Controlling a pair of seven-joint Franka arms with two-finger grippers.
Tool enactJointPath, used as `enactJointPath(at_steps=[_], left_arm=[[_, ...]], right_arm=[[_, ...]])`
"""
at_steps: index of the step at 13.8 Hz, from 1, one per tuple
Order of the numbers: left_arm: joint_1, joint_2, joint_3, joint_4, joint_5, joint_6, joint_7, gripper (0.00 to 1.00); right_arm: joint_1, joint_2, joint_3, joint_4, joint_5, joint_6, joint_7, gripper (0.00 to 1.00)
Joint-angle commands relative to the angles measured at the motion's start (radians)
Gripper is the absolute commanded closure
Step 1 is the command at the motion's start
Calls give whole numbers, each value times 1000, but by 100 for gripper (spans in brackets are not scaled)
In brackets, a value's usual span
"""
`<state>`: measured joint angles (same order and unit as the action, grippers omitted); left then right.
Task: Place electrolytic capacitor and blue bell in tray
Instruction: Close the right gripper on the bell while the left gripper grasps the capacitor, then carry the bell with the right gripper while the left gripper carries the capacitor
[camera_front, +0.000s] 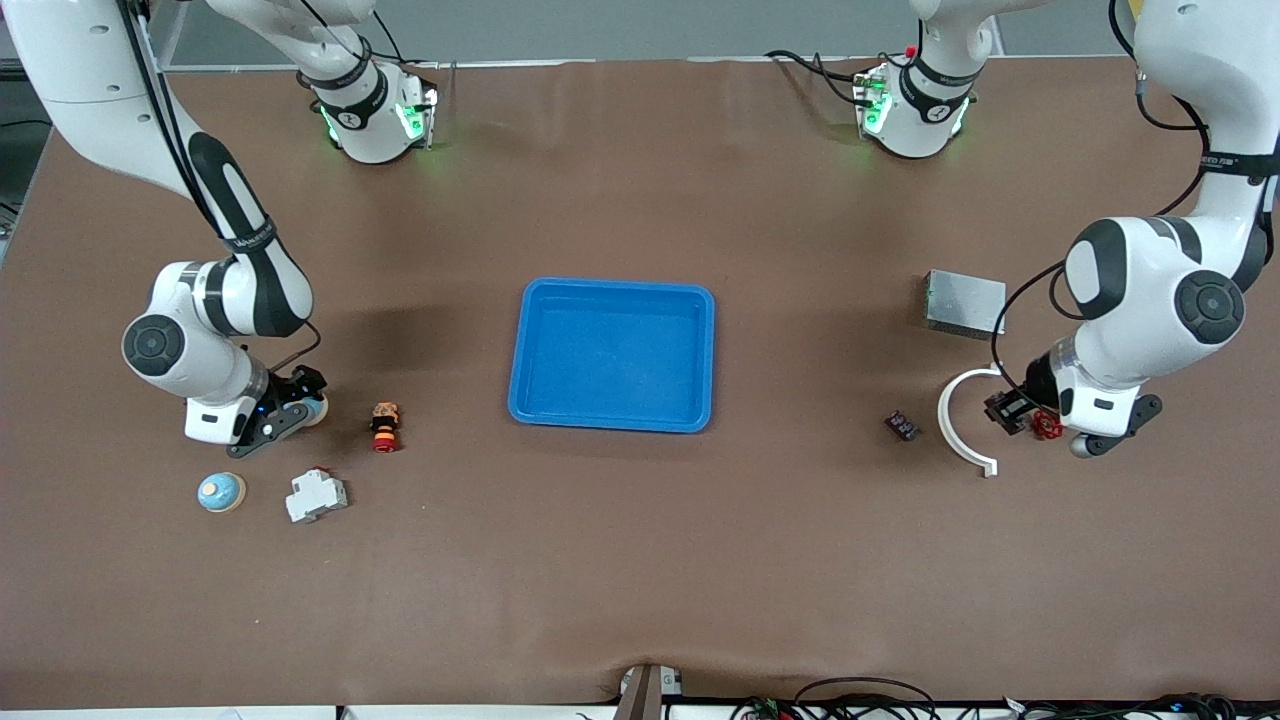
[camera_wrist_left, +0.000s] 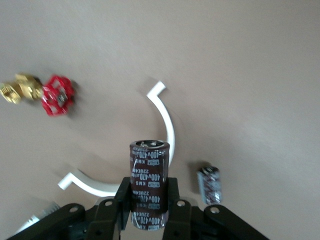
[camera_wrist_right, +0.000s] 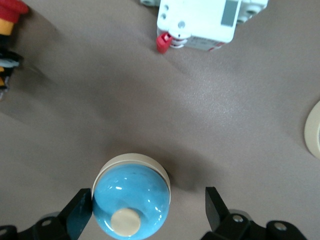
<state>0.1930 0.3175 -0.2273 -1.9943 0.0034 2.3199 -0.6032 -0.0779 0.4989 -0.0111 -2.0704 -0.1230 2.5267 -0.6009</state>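
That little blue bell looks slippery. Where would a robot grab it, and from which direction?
Probably from straight above, fingers closing across the round cream base of the blue bell: the dome is smooth and curved, the rim wider. The open right gripper already straddles it that way.

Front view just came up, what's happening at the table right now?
The left gripper is shut on the capacitor, at the left arm's end of the table near the white curved piece. The right gripper stands open around the blue bell, not yet closed on it. The blue tray in the middle holds nothing yet.
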Motion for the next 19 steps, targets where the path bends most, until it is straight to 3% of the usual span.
enactJointPath(at_steps=[1, 6, 9, 12, 14, 16, 19], left_arm=[[-1, -14, -58, 23, 10, -45, -107, 100], [-21, 14, -171, 58, 10, -48, -194, 100], [-99, 44, -173, 87, 10, -62, -298, 100], [-156, 77, -173, 129, 10, -62, -375, 100], [-196, 95, -172, 150, 10, -62, -406, 100], [-233, 129, -172, 187, 10, -62, -444, 100], [-265, 153, -172, 213, 12, -57, -458, 100]], right_arm=[[-22, -2, 14, -7, -3, -12, 6, 0], [-16, 10, 14, -5, 0, -11, 6, 0], [-11, 10, 14, -4, 3, -12, 6, 50], [-10, 10, 16, -4, 3, -12, 6, 81], [-10, 4, 17, -2, 5, -32, 6, 84], [-5, -46, 42, 32, 8, -180, 33, 85], [38, -138, 92, 62, 26, -371, 295, 83]])
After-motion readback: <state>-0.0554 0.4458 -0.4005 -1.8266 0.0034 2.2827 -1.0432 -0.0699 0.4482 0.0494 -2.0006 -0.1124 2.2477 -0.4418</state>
